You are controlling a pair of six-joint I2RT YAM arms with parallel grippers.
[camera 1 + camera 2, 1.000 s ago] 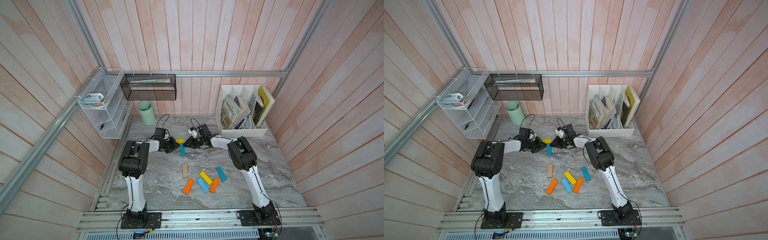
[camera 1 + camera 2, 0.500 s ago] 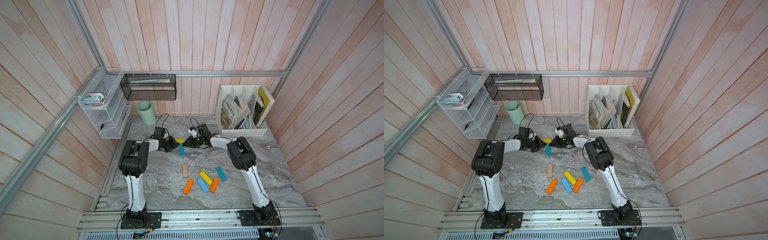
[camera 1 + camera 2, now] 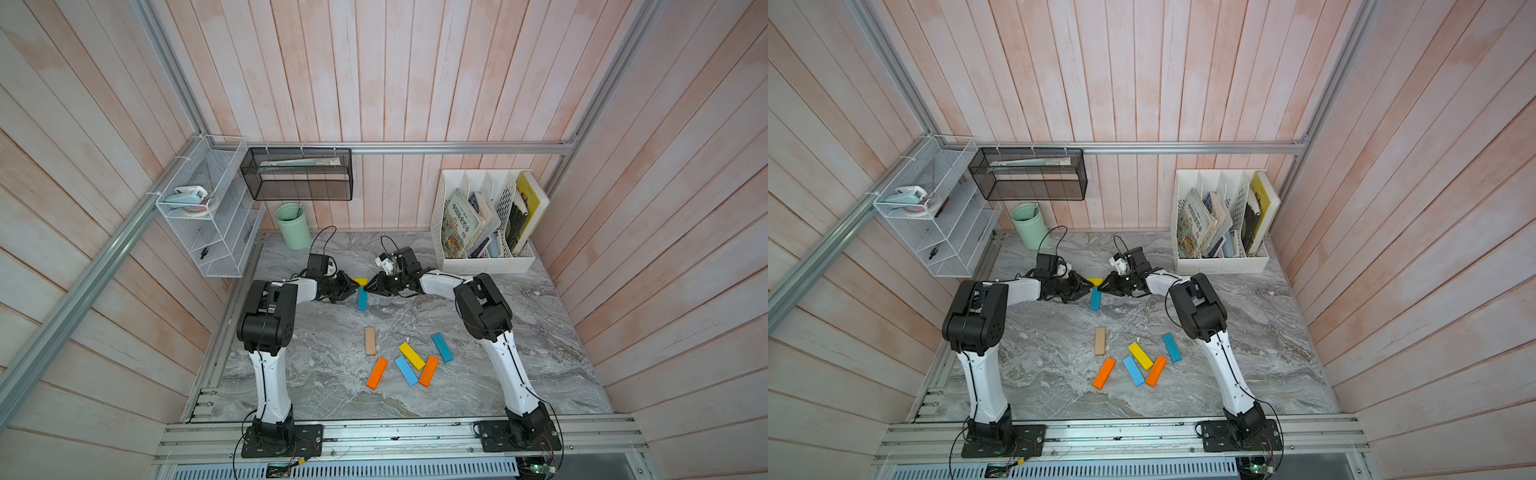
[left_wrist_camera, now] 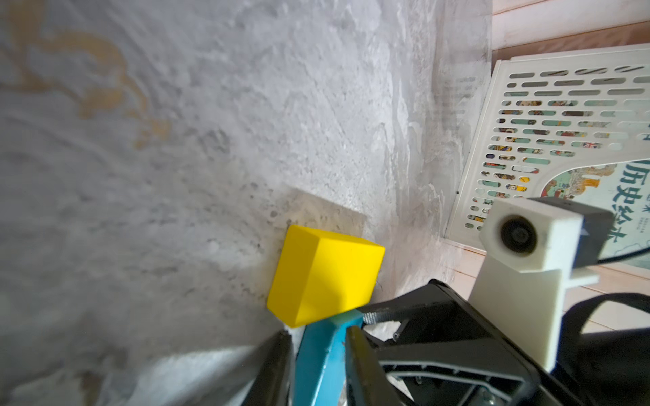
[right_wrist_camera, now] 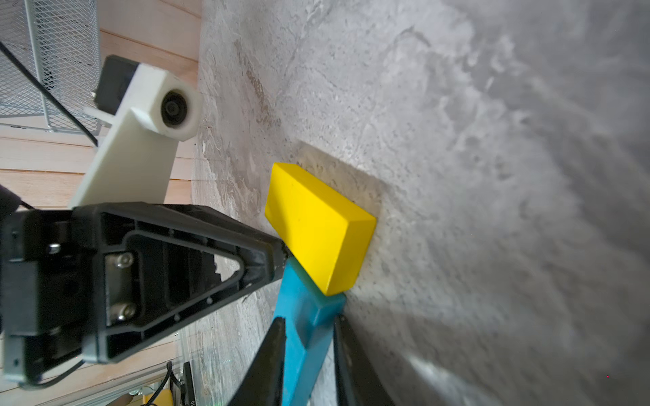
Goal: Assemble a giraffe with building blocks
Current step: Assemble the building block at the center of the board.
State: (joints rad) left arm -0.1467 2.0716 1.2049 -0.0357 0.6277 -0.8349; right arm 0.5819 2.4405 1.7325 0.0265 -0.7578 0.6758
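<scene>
A teal block [image 3: 362, 299] butts the yellow block [image 5: 316, 225]; the left gripper [image 4: 318, 331] and right gripper [image 5: 308, 319] straddle it, jaws barely parted, grip unclear. They should retreat straight, nudging neither.

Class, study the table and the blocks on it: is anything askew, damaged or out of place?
Nothing stands out. The far yellow block lies crosswise with a teal block butted against its long side. Six loose blocks wait apart from them, none damaged.
</scene>
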